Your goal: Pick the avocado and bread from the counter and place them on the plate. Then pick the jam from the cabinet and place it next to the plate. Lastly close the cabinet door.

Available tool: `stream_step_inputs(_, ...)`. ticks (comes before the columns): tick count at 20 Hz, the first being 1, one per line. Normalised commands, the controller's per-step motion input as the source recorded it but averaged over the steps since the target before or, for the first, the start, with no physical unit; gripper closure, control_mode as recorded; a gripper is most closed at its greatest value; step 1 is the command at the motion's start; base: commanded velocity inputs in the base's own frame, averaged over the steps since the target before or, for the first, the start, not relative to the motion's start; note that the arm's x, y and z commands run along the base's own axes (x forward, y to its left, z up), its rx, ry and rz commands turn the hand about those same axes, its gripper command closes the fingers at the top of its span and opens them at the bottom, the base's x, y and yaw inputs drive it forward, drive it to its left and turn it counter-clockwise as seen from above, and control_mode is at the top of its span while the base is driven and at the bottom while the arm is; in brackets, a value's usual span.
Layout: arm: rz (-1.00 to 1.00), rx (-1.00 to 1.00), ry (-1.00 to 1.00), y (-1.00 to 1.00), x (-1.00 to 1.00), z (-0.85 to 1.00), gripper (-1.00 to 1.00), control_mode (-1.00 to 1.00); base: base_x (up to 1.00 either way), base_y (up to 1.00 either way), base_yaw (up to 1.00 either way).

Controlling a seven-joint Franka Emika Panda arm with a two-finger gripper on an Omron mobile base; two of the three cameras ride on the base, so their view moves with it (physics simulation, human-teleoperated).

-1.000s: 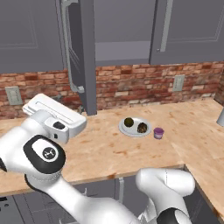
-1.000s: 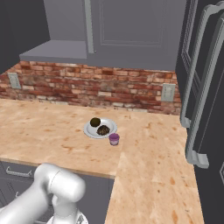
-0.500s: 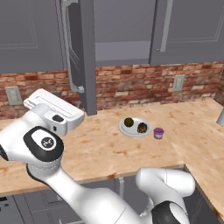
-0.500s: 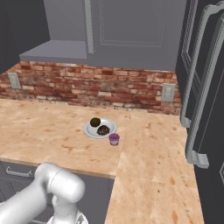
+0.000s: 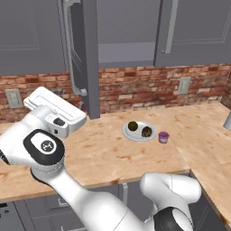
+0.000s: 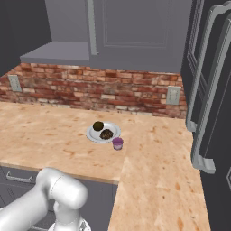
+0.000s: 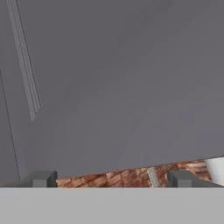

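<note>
- Looking from the left base view, the broad light beige wood-grain counter (image 5: 103,153) carries the small round pale grey-white plate (image 5: 139,135) near its back edge, by the red brick wall (image 5: 135,88).
- On that plate sit the smooth dark olive-green avocado (image 5: 132,125) and, beside it, the mottled dark brown bread (image 5: 146,132); whether the two touch cannot be told.
- Just beside the plate's rim stands the tiny pink-purple jam jar (image 5: 164,137), upright on the counter.
- Above, the tall flat dark grey cabinet door (image 5: 85,54) stands open, edge-on, its long silvery bar handle (image 5: 71,49) facing left; the dark grey upper cabinet (image 5: 126,31) is behind it.
- From the right base view, plate (image 6: 103,133), avocado (image 6: 98,126), bread (image 6: 106,134) and jam jar (image 6: 117,143) lie together mid-counter, the jar at the plate's front rim; the cabinet's grey shelf (image 6: 56,53) shows above.
- In the hand view, the gripper (image 7: 109,179) has its two dark fingertips (image 7: 41,178) spread wide with nothing between them, pointed at a flat dark grey panel (image 7: 122,78) above a strip of brick.
</note>
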Motion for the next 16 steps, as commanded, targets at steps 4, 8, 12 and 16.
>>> stream_step_inputs(4,0.00,0.05,-0.12,-0.21,0.00,0.18,-1.00,-1.00,0.00,0.00,0.00)
stream_step_inputs(8,0.00,0.07,-0.12,-0.24,0.00,0.22,-1.00,-1.00,0.00,0.00,0.00)
stream_step_inputs(12,0.00,0.08,-0.12,-0.24,0.00,0.24,-1.00,-1.00,0.00,0.00,0.00)
stream_step_inputs(16,0.00,0.10,-0.08,-0.27,0.00,0.30,-1.00,-1.00,0.00,0.00,0.00)
